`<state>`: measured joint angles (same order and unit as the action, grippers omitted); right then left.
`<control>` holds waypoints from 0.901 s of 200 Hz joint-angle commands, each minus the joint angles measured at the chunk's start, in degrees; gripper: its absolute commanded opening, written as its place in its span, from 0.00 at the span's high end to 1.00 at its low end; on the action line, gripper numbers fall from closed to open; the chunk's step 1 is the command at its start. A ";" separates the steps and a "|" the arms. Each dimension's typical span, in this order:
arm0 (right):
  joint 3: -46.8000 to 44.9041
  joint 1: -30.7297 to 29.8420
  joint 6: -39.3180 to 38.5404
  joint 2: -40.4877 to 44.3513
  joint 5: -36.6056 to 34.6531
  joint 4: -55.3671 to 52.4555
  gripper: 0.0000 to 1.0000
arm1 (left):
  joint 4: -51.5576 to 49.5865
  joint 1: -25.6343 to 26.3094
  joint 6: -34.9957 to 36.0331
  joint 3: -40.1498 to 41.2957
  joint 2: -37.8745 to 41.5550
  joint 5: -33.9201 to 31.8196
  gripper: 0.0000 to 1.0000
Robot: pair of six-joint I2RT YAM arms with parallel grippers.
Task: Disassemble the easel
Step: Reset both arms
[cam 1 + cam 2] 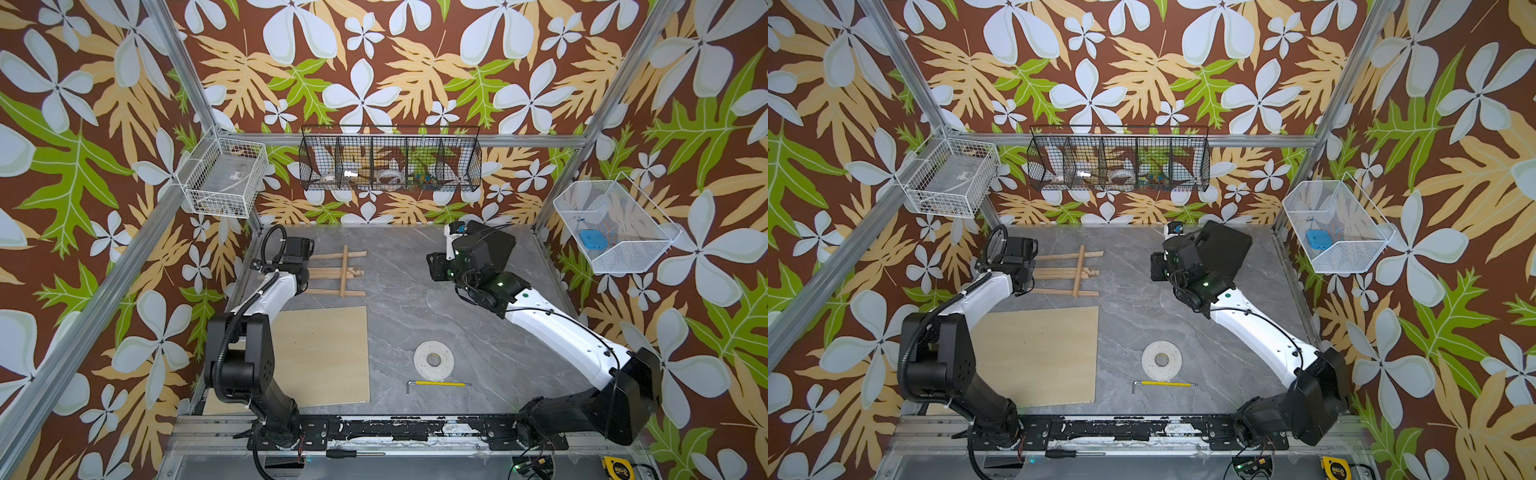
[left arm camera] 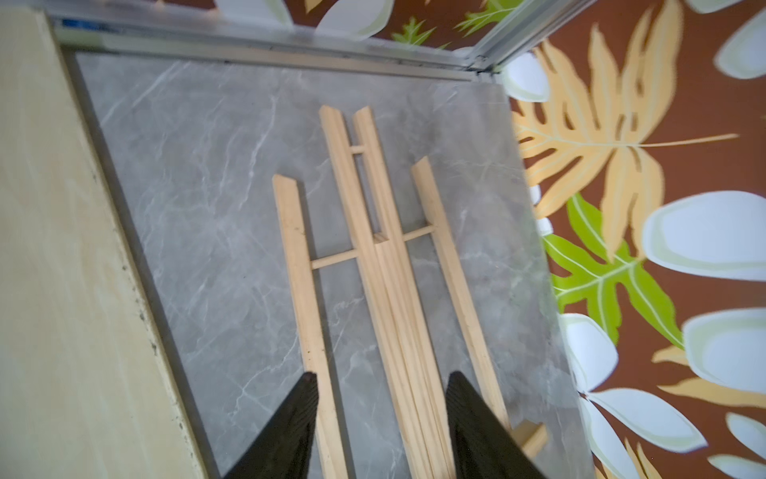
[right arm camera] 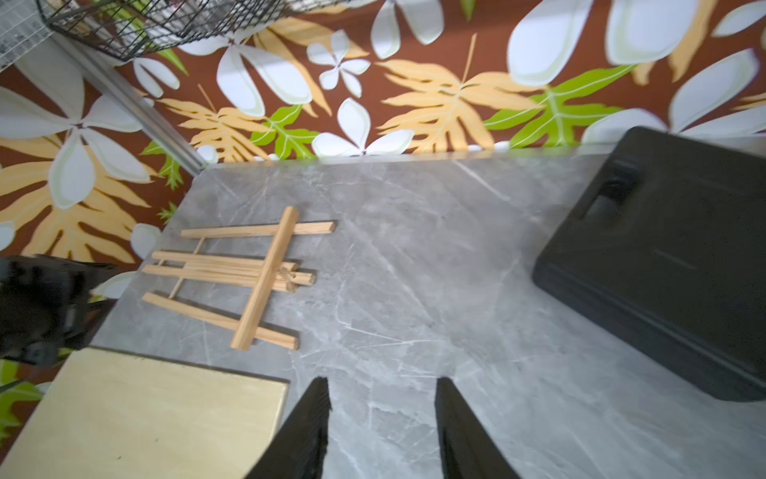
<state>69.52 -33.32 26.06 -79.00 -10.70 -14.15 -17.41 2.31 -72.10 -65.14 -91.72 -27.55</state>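
Now dealing with the small easel of thin pale wood slats [image 1: 328,274], lying flat on the grey marbled tabletop [image 1: 415,291] just beyond the far edge of the large flat pale plywood board [image 1: 324,357], apart from it. Reading the long axis as running parallel to that far edge, crossed by the ledge strip [image 1: 345,257]. Finding the left hand [image 2: 382,375] hanging directly over the legs, black fingers [image 2: 298,414] apart, straddling the centre bundle and clamping nothing visible. Finding the right hand [image 3: 381,379] well off past the board's far right corner, fingers apart over bare tabletop, empty, looking toward the ledge end. Judging the left hand much the nearer, so probably gripping from there and bringing the right hand across.
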 commanded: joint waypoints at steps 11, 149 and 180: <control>-3.93 1.97 -5.43 5.44 -9.55 -0.71 0.51 | 3.95 -0.11 14.75 4.63 8.82 -1.51 0.45; -29.10 10.66 -20.24 17.67 -26.50 20.08 0.01 | 32.50 -0.02 61.67 37.87 48.47 13.70 0.30; -37.57 16.07 -19.54 17.93 -24.32 29.33 0.01 | 34.58 -0.02 65.29 40.77 46.66 11.35 0.24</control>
<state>36.23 -20.49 7.07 -61.12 -35.35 5.17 12.03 2.33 -13.17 -25.50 -43.86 -15.81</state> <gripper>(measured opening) 0.992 0.741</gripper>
